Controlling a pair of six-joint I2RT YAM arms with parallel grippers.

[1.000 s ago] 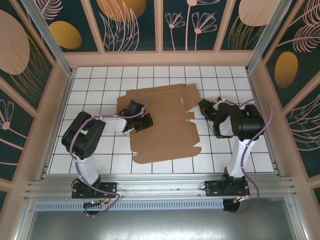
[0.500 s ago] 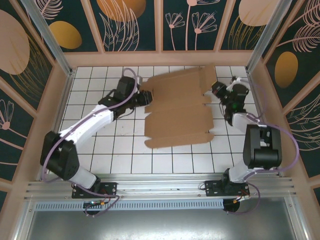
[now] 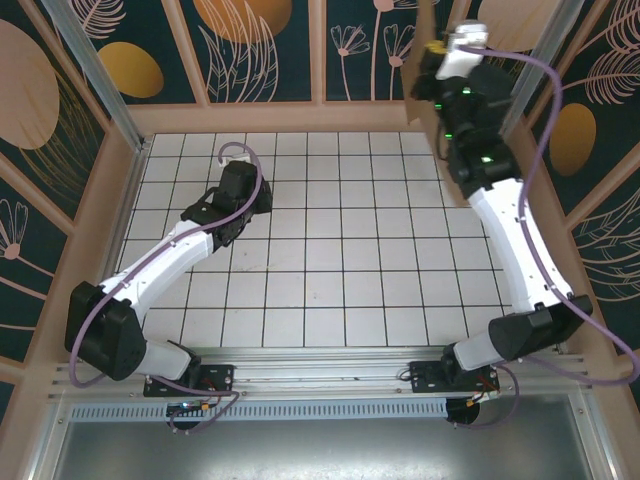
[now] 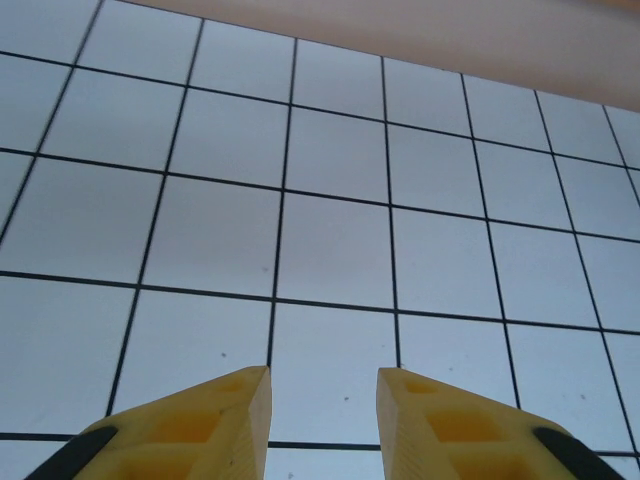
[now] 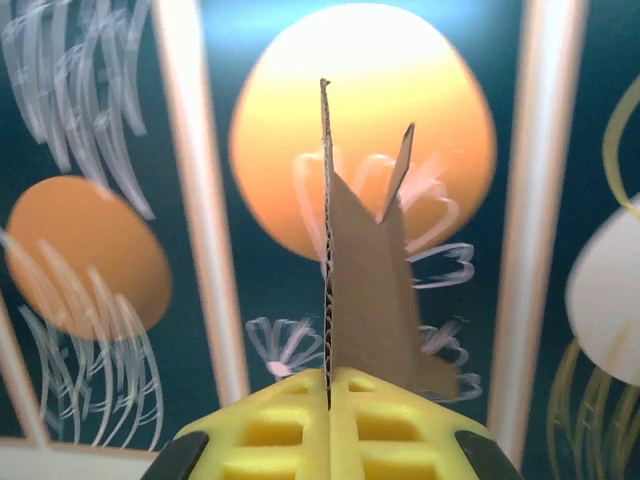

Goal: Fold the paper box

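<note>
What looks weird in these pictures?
The paper box is not lying on the table: the right pincer holds it edge-on, high up by the painted back wall. The left pincer hangs open above the table, holding nothing.

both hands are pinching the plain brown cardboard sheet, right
No, the left hand is open above the white tiled table, holding nothing, as the left wrist view shows; the right hand alone pinches the plain brown cardboard sheet.

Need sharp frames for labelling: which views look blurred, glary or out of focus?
Right wrist: the paper box edge is crisp, while the painted wall behind it is soft. Left wrist: the table grid is sharp, with a bluish cast and no glare. Top external: evenly lit, no obvious blur.
</note>
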